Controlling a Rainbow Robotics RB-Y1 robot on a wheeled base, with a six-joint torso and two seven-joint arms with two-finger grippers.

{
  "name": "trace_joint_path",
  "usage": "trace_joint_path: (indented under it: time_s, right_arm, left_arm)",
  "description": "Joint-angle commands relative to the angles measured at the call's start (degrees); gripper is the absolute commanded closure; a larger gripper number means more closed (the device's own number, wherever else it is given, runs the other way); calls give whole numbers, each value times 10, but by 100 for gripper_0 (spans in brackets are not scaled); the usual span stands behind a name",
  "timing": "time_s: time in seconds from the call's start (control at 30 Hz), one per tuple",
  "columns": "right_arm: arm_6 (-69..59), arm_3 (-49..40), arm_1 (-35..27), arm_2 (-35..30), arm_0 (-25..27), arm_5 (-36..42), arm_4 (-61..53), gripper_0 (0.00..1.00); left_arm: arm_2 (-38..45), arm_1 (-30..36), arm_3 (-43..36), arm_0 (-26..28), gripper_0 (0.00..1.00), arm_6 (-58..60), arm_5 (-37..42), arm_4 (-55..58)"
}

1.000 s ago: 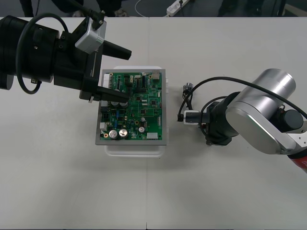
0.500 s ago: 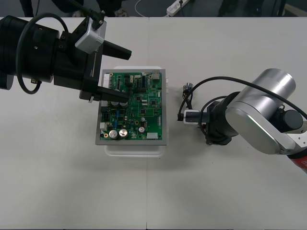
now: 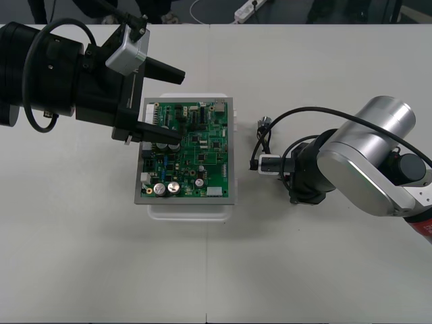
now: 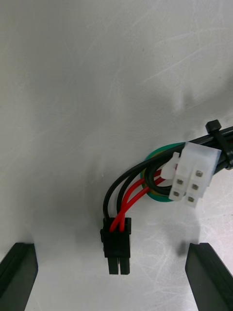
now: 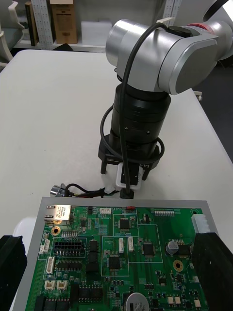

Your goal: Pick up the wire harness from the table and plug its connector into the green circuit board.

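The wire harness [image 3: 259, 144] lies unplugged on the worktop [image 3: 324, 270], midway between its far and near edges and just beside the green circuit board's [image 3: 196, 162] right edge. Its black plug [image 4: 117, 244] rests ungrasped between the right gripper's [image 4: 110, 250] wide-spread fingers [image 4: 18, 272], which the arm hides from above. The left gripper [image 3: 182, 104] hovers, spread, over the board's far left corner.

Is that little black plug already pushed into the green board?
No, the black plug lies on the table between the right gripper's open fingers, not in the green circuit board.
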Motion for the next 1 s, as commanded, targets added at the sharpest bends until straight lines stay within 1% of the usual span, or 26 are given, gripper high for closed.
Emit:
trace_joint_path:
  time_s: [0.03, 0.83, 0.9, 0.97, 1.0]
  right_arm:
    - [-16, 23, 4, 6, 0, -2, -8, 11]
    - [-23, 49, 0, 6, 0, -2, -7, 11]
    - [-26, 49, -1, 6, 0, -2, -7, 61]
    - [-28, 49, -1, 6, 0, -2, -7, 82]
    - [-29, 49, -1, 6, 0, -2, -7, 91]
  left_arm:
    - [-8, -9, -20, -26, 0, 37, 29, 0]
    - [-8, -9, -20, -26, 0, 37, 29, 0]
    - [-8, -9, -20, -26, 0, 37, 29, 0]
    - [-8, -9, -20, -26, 0, 37, 29, 0]
    - [-8, -9, -20, -26, 0, 37, 29, 0]
